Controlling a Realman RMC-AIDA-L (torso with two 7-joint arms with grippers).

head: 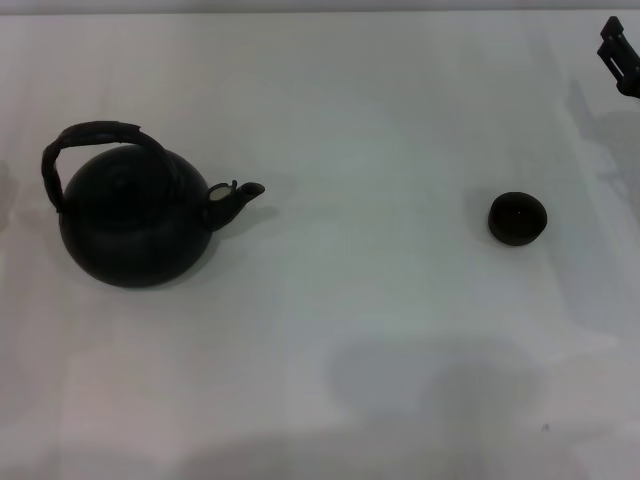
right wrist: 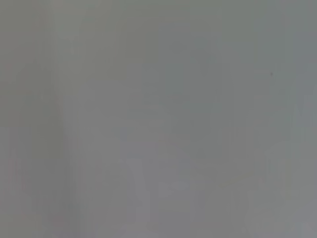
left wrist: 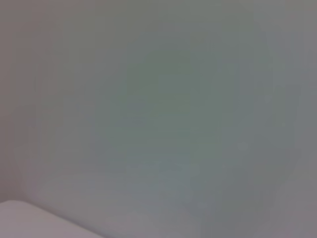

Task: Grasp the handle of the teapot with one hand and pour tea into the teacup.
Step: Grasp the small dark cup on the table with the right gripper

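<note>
The big round black teapot (head: 135, 222) stands upright on the left of the white table, its short spout (head: 240, 195) pointing right. The dark arched handle (head: 85, 145) loops over its top, untouched. Well to the right sits the tiny black teacup (head: 518, 217), upright, with a dark inside. A black part of my right gripper (head: 620, 55) shows at the top right edge of the head view, far from the cup. My left gripper is out of view. Both wrist views show only blank pale surface.
The white table (head: 360, 330) stretches wide between the teapot and the teacup. Soft shadows lie on it near the front edge.
</note>
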